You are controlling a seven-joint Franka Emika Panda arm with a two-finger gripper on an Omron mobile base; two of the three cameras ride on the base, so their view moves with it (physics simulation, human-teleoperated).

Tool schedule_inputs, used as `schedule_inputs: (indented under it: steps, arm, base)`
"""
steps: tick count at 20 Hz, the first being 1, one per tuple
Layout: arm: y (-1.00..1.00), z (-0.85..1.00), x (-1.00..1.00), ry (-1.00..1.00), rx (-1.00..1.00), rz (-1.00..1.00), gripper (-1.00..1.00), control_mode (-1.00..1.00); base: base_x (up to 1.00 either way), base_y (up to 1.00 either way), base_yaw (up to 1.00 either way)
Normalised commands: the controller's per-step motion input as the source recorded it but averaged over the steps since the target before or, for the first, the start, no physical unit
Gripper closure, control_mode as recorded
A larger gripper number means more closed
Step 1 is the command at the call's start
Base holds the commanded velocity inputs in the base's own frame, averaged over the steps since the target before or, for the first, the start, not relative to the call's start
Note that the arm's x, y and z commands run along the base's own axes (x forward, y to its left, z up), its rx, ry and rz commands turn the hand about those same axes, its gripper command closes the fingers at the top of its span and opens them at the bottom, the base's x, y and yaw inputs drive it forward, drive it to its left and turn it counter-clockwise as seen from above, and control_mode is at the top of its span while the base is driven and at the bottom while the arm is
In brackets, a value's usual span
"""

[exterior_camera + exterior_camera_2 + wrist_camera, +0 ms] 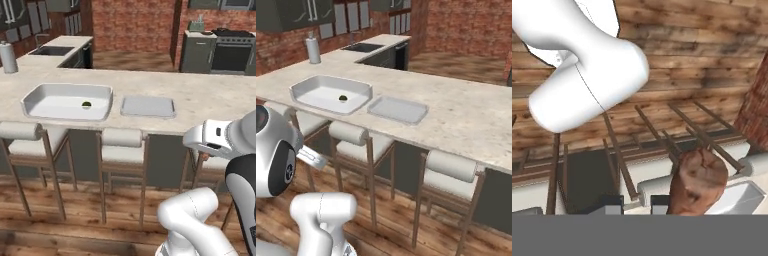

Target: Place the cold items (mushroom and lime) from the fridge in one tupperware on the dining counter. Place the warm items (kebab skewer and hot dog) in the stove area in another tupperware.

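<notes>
Gripper: the gripper [636,204] is nearly closed, and a brown mushroom [698,181] sits right by its tips. It looks held, but the hold is hard to see.
Lime: the lime [86,104] lies in the big white tupperware [35,96] on the bench [210,100].
Lid: a flat lid [148,106] lies just beside it.
Tip: I think the mushroom goes in with the lime. Bring it over the tub, go low, then let go.

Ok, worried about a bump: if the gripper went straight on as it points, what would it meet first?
Most likely the bar stool, at its thin legs, with the wooden floor beyond; depth is unclear in the hand view.
</notes>
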Motion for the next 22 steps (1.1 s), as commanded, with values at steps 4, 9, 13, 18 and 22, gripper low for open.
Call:
schedule_inputs:
  steps: [4, 9, 13, 18, 22]
  arm:
    - [0.00, 0.00, 0.00, 0.00, 0.00, 0.00, 1.00, 1.00]
    - [0.00, 0.00, 0.00, 0.00, 0.00, 0.00, 1.00, 1.00]
    - [0.00, 0.00, 0.00, 0.00, 0.00, 0.00, 1.00, 1.00]
    - [0.00, 0.00, 0.00, 0.00, 0.00, 0.00, 1.00, 1.00]
    - [0.00, 0.00, 0.00, 0.00, 0.00, 0.00, 1.00, 1.00]
  base:
    - [0.13, 1.00, -0.44]
    - [0.11, 1.00, -0.46]
    - [0.16, 1.00, -0.45]
    - [0.30, 0.89, -0.40]
    - [0.48, 0.53, -0.29]
